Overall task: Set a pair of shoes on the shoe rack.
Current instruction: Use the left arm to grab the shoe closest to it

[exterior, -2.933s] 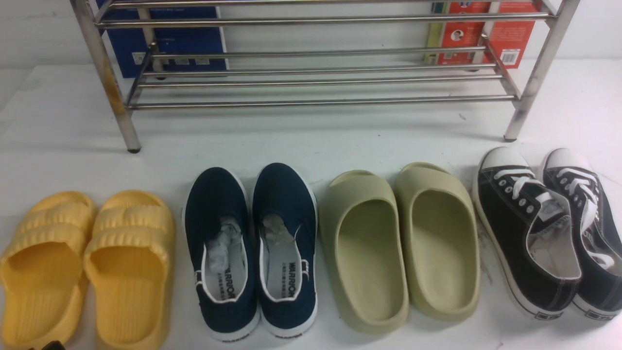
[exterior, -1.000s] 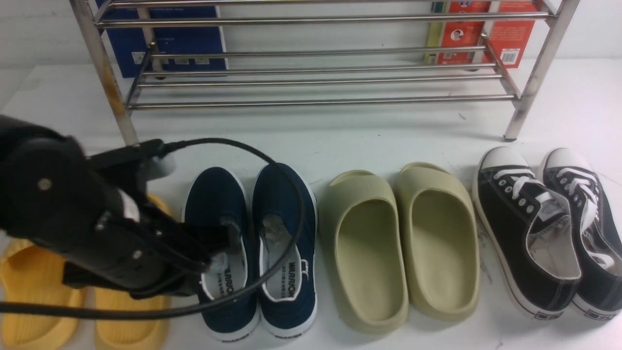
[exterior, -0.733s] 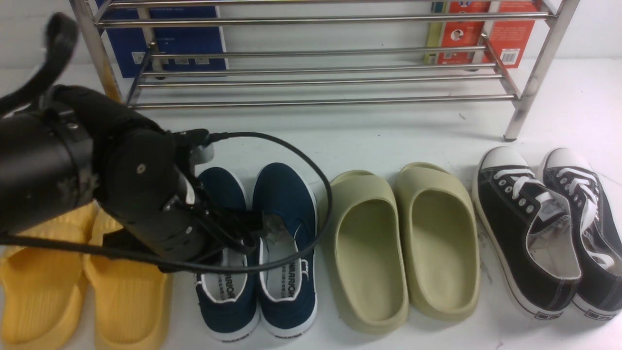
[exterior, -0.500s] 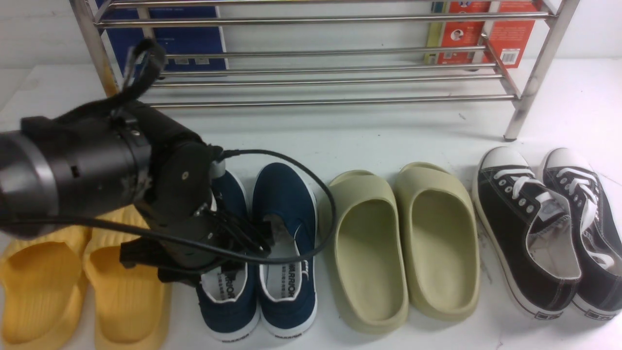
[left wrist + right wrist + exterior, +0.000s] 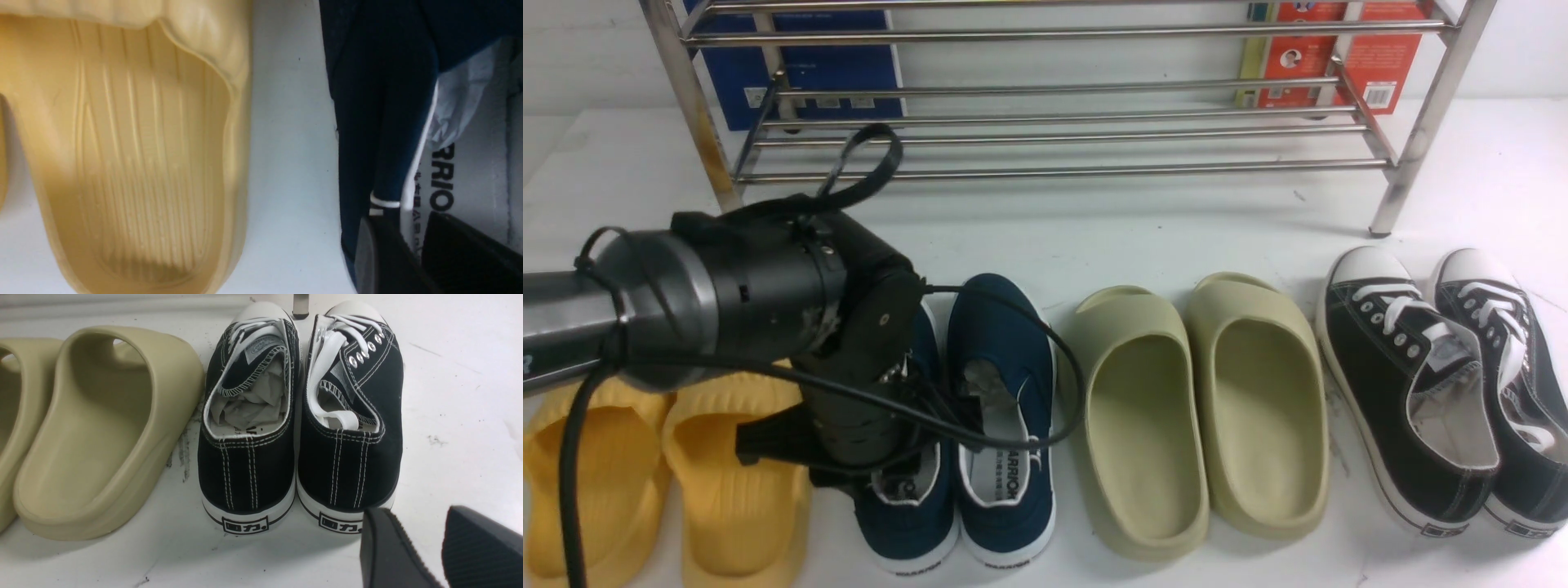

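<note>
The two navy slip-on shoes stand side by side on the white table, toes toward the rack. My left arm covers most of the left shoe; the right shoe is free. My left gripper points down into the left shoe's heel opening. In the left wrist view the gripper straddles the shoe's outer side wall: one finger outside, one on the "WARRIOR" insole, with a narrow gap. The shoe lies flat. The steel shoe rack stands behind, its shelves bare. My right gripper is slightly open and empty.
Yellow slides lie left of the navy pair, close to my left arm. Olive-green slides and black lace-up sneakers lie to the right. My right gripper hovers behind the sneakers' heels. Blue and red boxes stand behind the rack.
My left arm came in from the left, swung right and dropped over the left navy shoe. Its fingers now straddle that shoe's side wall. No shoe has moved.
</note>
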